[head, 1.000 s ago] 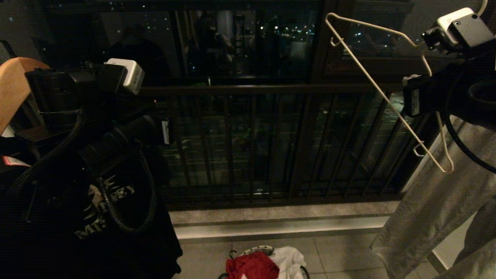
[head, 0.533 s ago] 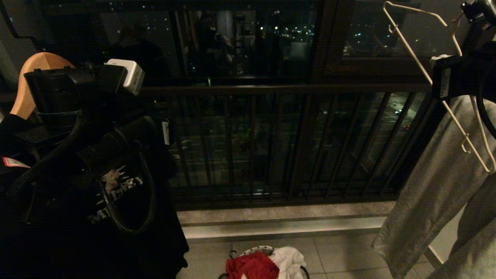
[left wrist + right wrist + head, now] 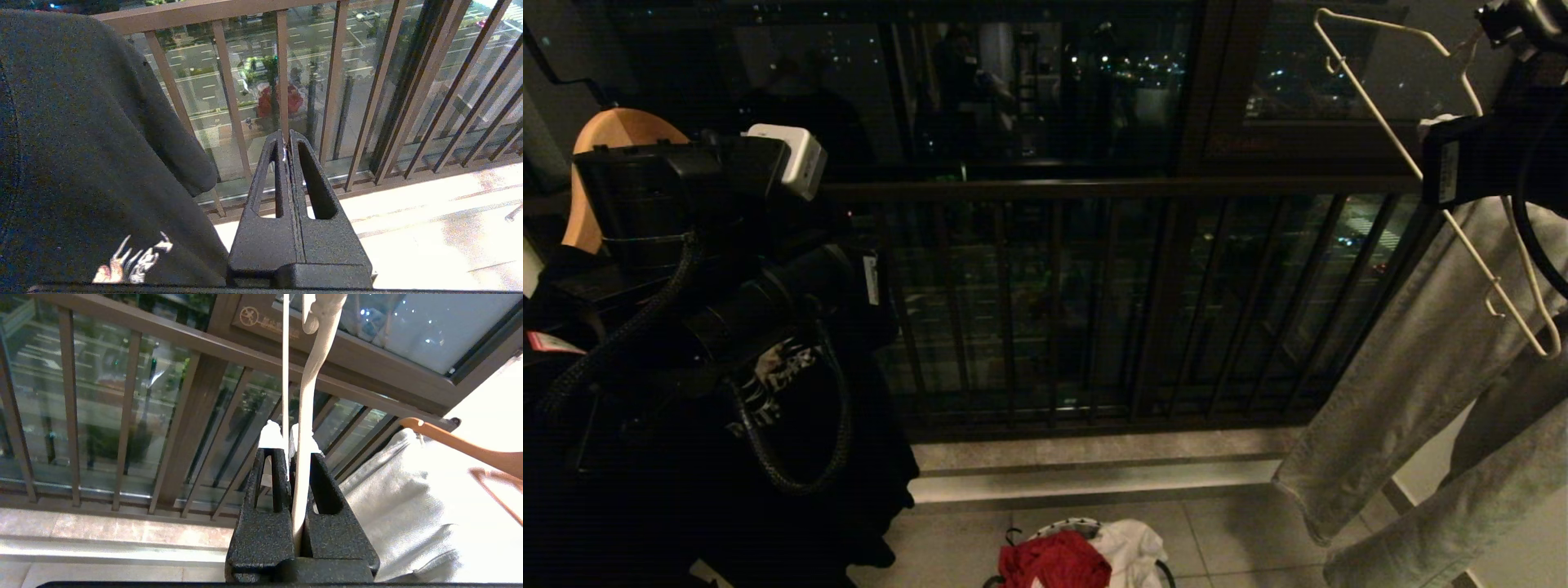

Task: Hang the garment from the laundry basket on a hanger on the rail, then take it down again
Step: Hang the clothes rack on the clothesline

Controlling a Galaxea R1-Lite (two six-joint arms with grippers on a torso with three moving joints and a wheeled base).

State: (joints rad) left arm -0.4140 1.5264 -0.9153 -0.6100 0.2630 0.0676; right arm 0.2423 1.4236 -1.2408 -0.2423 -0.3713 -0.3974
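Note:
The red garment (image 3: 1054,562) lies bunched in the laundry basket (image 3: 1062,525) on the floor tiles at the bottom of the head view. High at the right, my right gripper (image 3: 1433,131) (image 3: 288,437) is shut on the white wire hanger (image 3: 1376,114) (image 3: 304,416). The hanger is bare and slants down beside grey trousers. My left gripper (image 3: 286,139) is shut on nothing. It sits at the left, against a hanging black T-shirt and pointing towards the balcony bars. The rail is out of view.
The black printed T-shirt (image 3: 768,457) hangs on a wooden hanger (image 3: 613,139) at the left. Grey trousers (image 3: 1421,367) hang at the right, near an orange hanger (image 3: 461,445). A white cloth (image 3: 1131,545) shares the basket. The balcony railing (image 3: 1045,192) crosses ahead.
My right gripper has carried the wire hanger up and to the right. The black T-shirt and the grey trousers have swung. The left arm and the basket have not moved.

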